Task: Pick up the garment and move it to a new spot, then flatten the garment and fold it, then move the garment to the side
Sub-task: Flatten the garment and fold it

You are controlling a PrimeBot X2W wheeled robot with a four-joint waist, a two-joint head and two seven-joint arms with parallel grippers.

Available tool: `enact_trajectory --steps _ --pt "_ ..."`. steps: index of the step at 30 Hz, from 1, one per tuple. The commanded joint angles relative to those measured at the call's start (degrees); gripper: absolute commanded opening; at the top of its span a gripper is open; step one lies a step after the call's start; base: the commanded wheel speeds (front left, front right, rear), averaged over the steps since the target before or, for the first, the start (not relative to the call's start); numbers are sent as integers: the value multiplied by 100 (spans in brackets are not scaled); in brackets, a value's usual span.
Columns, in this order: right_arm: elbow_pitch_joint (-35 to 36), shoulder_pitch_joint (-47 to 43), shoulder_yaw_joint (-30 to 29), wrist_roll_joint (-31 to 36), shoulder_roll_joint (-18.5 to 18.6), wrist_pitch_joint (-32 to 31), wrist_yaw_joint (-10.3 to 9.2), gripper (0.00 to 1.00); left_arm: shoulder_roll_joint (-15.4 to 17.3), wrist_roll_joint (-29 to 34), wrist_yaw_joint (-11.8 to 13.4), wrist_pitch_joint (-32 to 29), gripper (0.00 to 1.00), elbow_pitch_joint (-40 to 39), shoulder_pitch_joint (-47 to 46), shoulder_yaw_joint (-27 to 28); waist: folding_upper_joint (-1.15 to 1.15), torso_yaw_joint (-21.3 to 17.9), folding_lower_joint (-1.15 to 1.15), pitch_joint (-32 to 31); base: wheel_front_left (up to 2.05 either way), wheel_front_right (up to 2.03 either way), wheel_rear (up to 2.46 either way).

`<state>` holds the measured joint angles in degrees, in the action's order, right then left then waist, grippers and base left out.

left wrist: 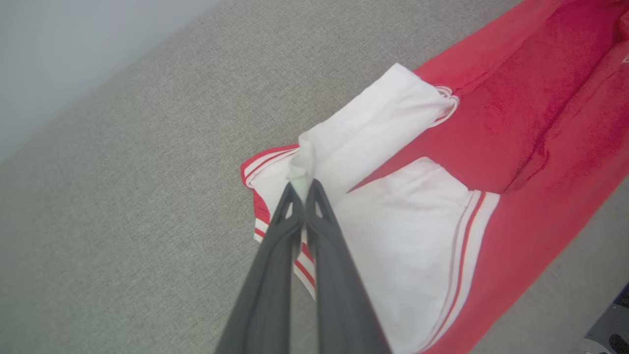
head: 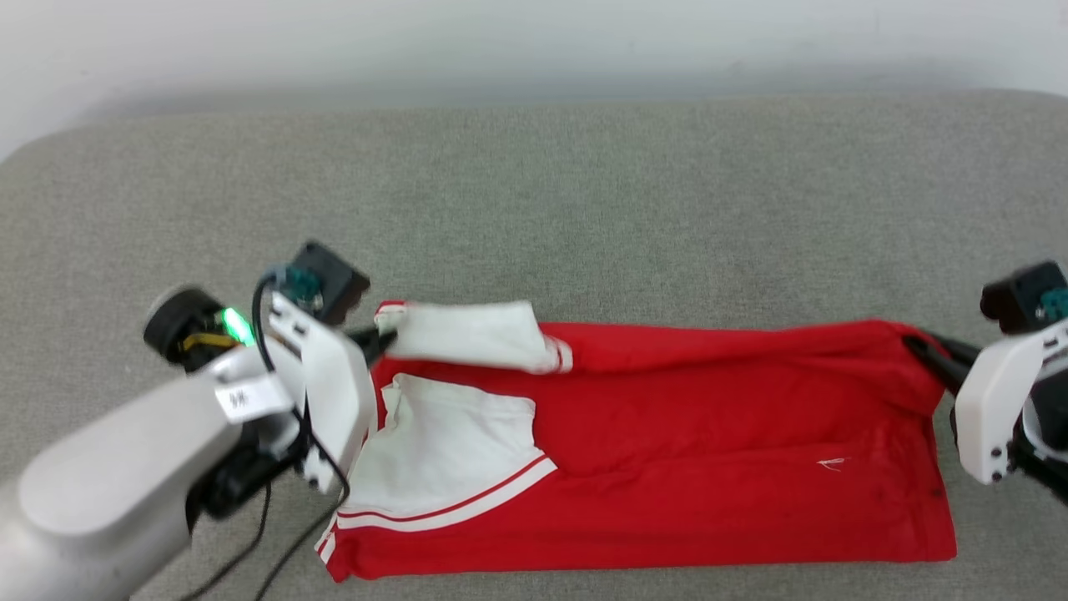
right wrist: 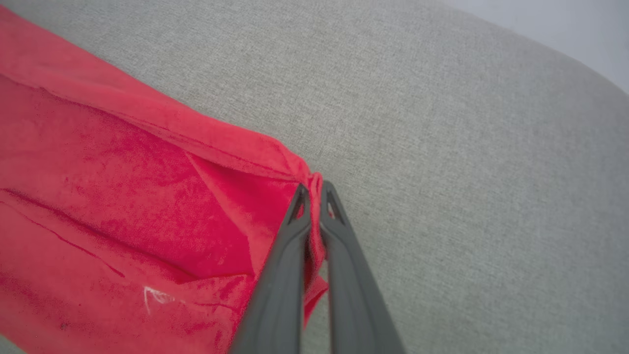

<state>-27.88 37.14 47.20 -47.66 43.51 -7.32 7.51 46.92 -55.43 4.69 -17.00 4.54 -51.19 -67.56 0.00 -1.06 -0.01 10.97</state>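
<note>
The shirt [head: 667, 434] lies stretched out lengthwise on the grey cloth-covered surface [head: 584, 209]. Its plain red side faces up, and its near edge is close to the surface's near edge. No lettering shows.

It is laid out long and mostly flat, so the pick-up and move look done and the flattening close to done. Some creases run along the red body, and the far white sleeve [head: 467, 334] sits bunched over the far edge. The near sleeve [head: 442, 451] lies flat on the red cloth, and the far edge looks slightly rolled or raised. I judge this to be the start of the fold, with both far corners taken up. The fold itself and the final move to the side are not yet done.

The left gripper [head: 384, 338] is at the shirt's far left corner. In the left wrist view its fingers [left wrist: 287, 216] are pressed together on a pinch of white sleeve cloth just by the striped cuff. The right gripper [head: 914, 342] is at the shirt's far right corner. In the right wrist view it [right wrist: 314, 189] is closed tight on the red corner, with a little cloth poking out between the fingers. The whole shirt lies between the two grippers, pulled fairly taut along its far edge.
</note>
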Motion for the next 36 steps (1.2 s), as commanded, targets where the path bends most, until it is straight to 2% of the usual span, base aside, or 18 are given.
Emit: enact_trajectory --steps 1,9,15,20,28,29,30,31,36 --pt "43 -151 -16 -40 44 49 -5 0 42 -53 69 57 0 -77 184 -21 0 5 1 -110 0 0 0" --pt "417 -1071 -270 -133 179 292 -5 0 256 -293 432 328 0 -386 1103 -180 0 60 1 -364 0 0 0" --pt "682 -1750 -556 -134 186 248 -5 0 400 -329 708 436 0 -500 1567 -270 0 62 1 -426 0 0 0" --pt "733 -2164 -770 -74 75 114 -5 0 341 -429 859 509 0 -548 1831 -310 0 50 1 -355 0 0 0" --pt "610 -2630 -1023 20 -266 157 -5 0 99 -482 923 619 0 -171 2124 -359 0 40 1 -285 0 0 0" --pt "641 -2642 -1066 35 -285 186 -5 5 76 -471 949 683 0 -129 2157 -345 0 33 1 -302 0 0 0" --pt "673 -2653 -1126 60 -292 222 -5 24 43 -456 985 778 11 -99 2178 -313 0 28 1 -322 0 0 0" --pt "720 -2669 -1188 106 -298 260 -5 99 19 -418 1022 889 100 -72 2188 -285 0 24 1 -350 0 0 0" --pt "1069 -2760 -1562 251 -234 357 -5 100 -30 -311 1330 1587 100 -61 2309 -37 0 -1 1 -505 0 0 0"
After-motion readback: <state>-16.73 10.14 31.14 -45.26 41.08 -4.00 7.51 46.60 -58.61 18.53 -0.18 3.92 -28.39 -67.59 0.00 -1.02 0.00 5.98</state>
